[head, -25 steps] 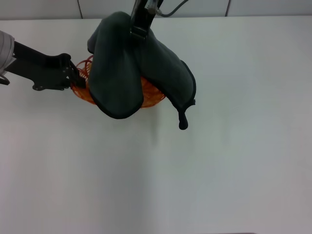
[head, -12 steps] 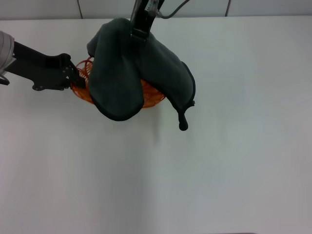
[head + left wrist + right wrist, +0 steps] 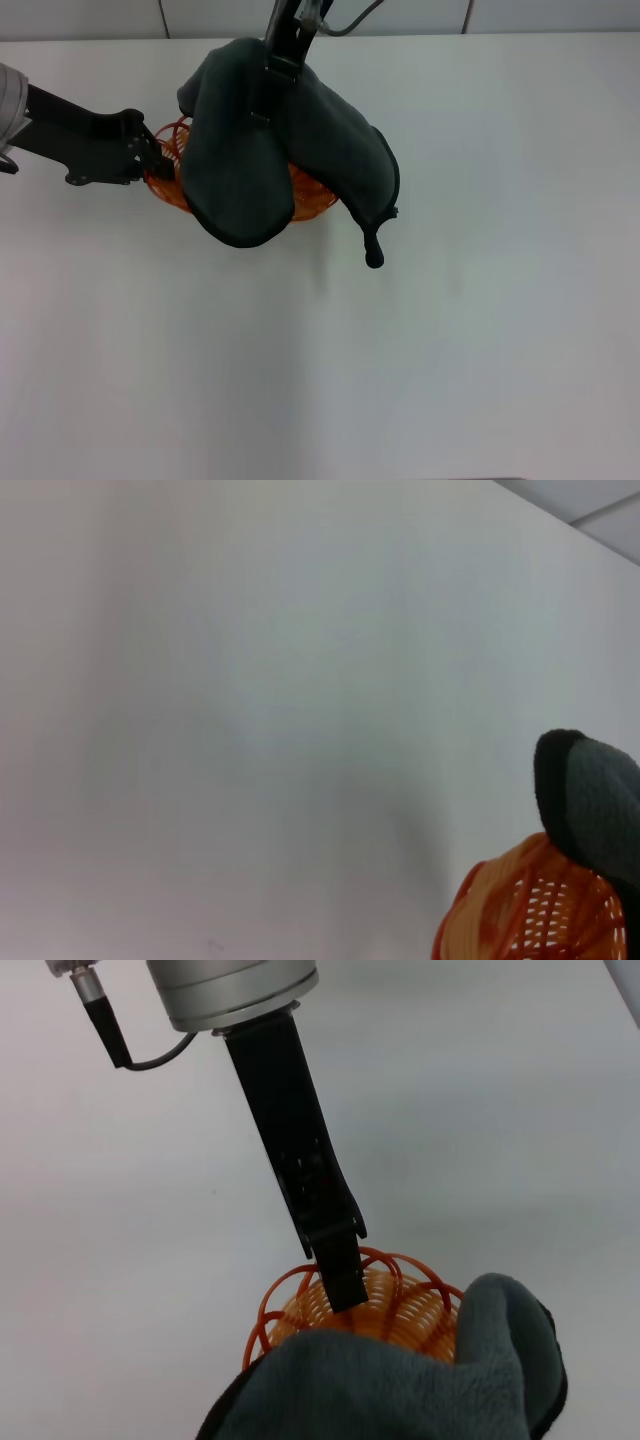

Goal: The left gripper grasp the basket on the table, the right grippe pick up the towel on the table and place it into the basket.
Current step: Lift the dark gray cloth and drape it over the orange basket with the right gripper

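The dark grey towel (image 3: pixel 270 150) hangs in two lobes from my right gripper (image 3: pixel 284 62), which is opening at its top at the far middle of the table. The lobes drape over the orange wire basket (image 3: pixel 168 188), hiding most of it, and the black corner tab (image 3: pixel 373 256) dangles to the right. My left gripper (image 3: pixel 152 162) reaches in from the left and is shut on the basket's left rim. In the right wrist view a black finger (image 3: pixel 340 1278) of the left gripper sits on the basket (image 3: pixel 400 1310) rim, above the towel (image 3: pixel 400 1385). The left wrist view shows basket (image 3: pixel 530 915) and towel (image 3: pixel 592 800).
The white table (image 3: pixel 450 330) spreads wide and bare in front of and to the right of the basket. A tiled wall edge (image 3: pixel 560 15) runs along the back of the table. The left arm (image 3: pixel 60 130) lies across the table's left side.
The towel and my right gripper have stayed in place over the basket. The left gripper and the basket have stayed where they were.
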Controlling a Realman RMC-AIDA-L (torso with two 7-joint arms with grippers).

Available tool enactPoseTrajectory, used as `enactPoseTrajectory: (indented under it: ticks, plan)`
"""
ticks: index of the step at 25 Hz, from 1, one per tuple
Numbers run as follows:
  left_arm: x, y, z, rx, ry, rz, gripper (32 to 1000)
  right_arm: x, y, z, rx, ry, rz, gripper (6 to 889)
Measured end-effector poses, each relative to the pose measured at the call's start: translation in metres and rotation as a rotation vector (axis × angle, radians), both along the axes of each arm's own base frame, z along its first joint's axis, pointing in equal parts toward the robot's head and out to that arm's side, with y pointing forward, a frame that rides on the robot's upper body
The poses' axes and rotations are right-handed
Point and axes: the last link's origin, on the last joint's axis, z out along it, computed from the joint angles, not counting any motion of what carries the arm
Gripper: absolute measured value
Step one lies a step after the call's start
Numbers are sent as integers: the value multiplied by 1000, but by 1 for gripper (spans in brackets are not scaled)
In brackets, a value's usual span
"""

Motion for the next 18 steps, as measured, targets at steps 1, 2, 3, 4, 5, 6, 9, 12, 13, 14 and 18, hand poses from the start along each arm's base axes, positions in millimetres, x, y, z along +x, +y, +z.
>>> enactPoseTrajectory:
  ticks: [1, 2, 3, 4, 5, 6, 9, 12, 13, 14, 18]
  plan:
    - [0, 0, 0, 0, 0, 0, 110, 0, 0, 0, 0, 0, 0, 689]
    - [0, 0, 0, 0, 0, 0, 110, 0, 0, 0, -1, 0, -1, 737]
    - [0, 0, 0, 0, 0, 0, 110, 0, 0, 0, -2, 0, -1, 785]
    - [0, 0, 0, 0, 0, 0, 110, 0, 0, 0, -2, -1, -1, 795]
    - [0, 0, 0, 0, 0, 0, 110, 0, -1, 0, -3, -1, -2, 805]
    - [0, 0, 0, 0, 0, 0, 110, 0, -1, 0, -3, -1, -2, 814]
    - [-1, 0, 0, 1, 0, 2, 110, -1, -1, 0, -2, 0, -3, 844]
    - [-1, 0, 0, 1, 0, 2, 110, -2, -1, 1, -2, 1, -4, 862]
    - [-1, 0, 0, 1, 0, 2, 109, -2, -1, 1, -2, 0, -4, 861]
    - [-1, 0, 0, 1, 0, 3, 109, -2, -1, 1, -1, 0, -4, 860]
    - [-2, -1, 0, 2, 0, 4, 109, -2, -1, 2, 0, 0, -4, 856]
